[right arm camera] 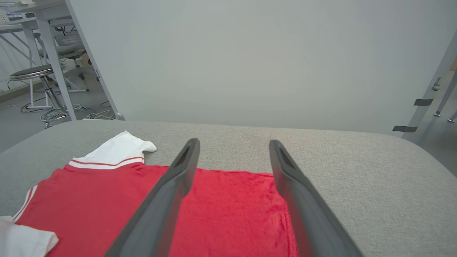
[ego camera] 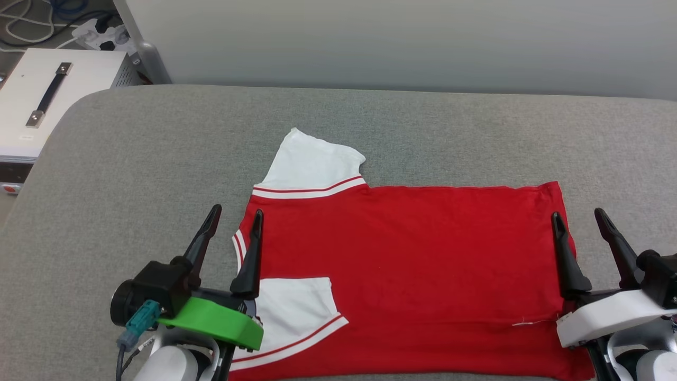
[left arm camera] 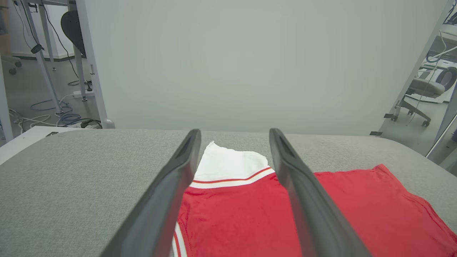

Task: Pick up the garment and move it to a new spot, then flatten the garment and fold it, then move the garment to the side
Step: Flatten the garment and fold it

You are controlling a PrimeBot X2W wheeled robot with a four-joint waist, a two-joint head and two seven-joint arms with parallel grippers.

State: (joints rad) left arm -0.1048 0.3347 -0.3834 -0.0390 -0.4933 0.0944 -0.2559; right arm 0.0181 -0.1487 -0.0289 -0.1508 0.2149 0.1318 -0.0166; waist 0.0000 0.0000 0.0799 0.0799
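Observation:
The garment (ego camera: 412,264), a red shirt with white sleeves and red-white trim, lies flat on the grey padded table (ego camera: 158,148), plain red side up. One white sleeve sticks out toward the far side; the near sleeve is folded over the body. My left gripper (ego camera: 236,219) is open above the shirt's left, collar-side edge, nothing between its fingers. My right gripper (ego camera: 579,217) is open over the shirt's right hem edge. In the left wrist view the garment (left arm camera: 246,214) shows between the open fingers (left arm camera: 171,185). In the right wrist view the red hem (right arm camera: 228,210) lies under the open fingers (right arm camera: 289,182).
A white case with a black handle (ego camera: 47,95) stands off the table's far left, with cables and a power strip (ego camera: 100,34) behind it. A pale wall panel (ego camera: 402,42) runs along the table's far edge. Bare grey surface surrounds the shirt on the far side and left.

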